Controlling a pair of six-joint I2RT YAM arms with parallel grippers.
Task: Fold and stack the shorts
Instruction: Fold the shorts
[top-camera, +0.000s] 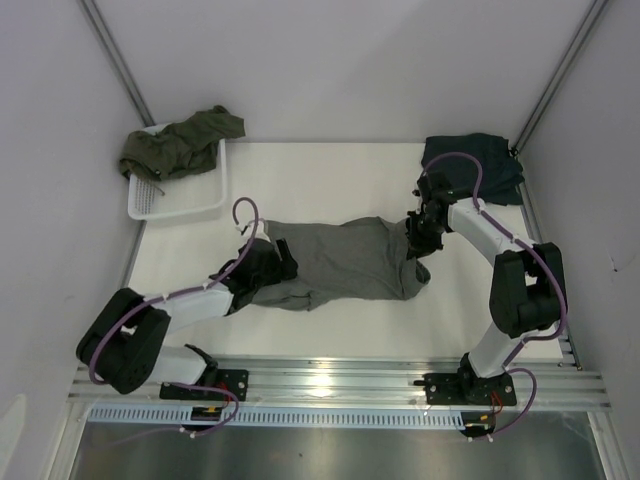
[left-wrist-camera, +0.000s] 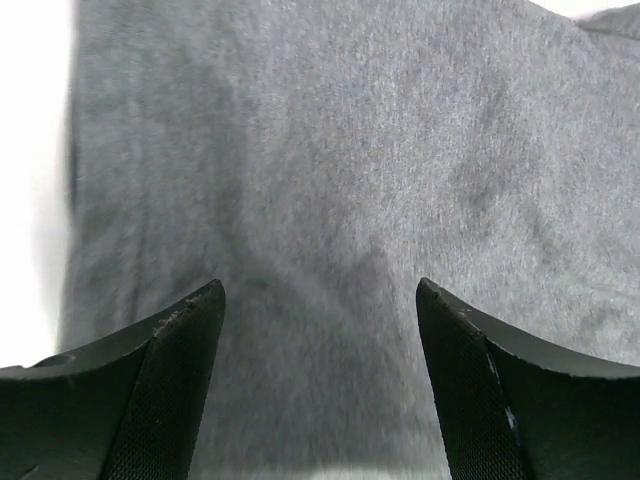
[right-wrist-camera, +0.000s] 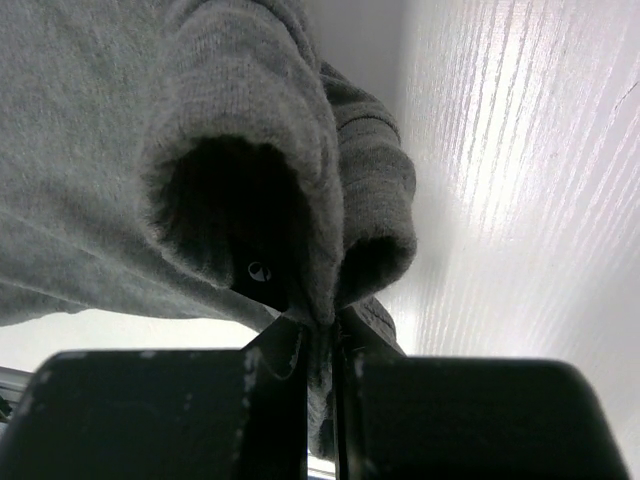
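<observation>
Your right gripper (right-wrist-camera: 322, 335) pinches the grey shorts (top-camera: 350, 262) at their right end; your left gripper (left-wrist-camera: 320, 297) hangs wide-jawed over the cloth.

There are grey shorts (top-camera: 340, 262), olive shorts (top-camera: 180, 142), navy shorts (top-camera: 478, 165), a white basket (top-camera: 182, 202).

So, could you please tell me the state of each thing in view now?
grey shorts: laid out mid-table, rumpled, right end pinched
olive shorts: crumpled, draped over the basket
navy shorts: lying at far right corner, unheld
basket: upright, far left
left gripper: open over grey shorts
right gripper: shut on grey shorts
</observation>
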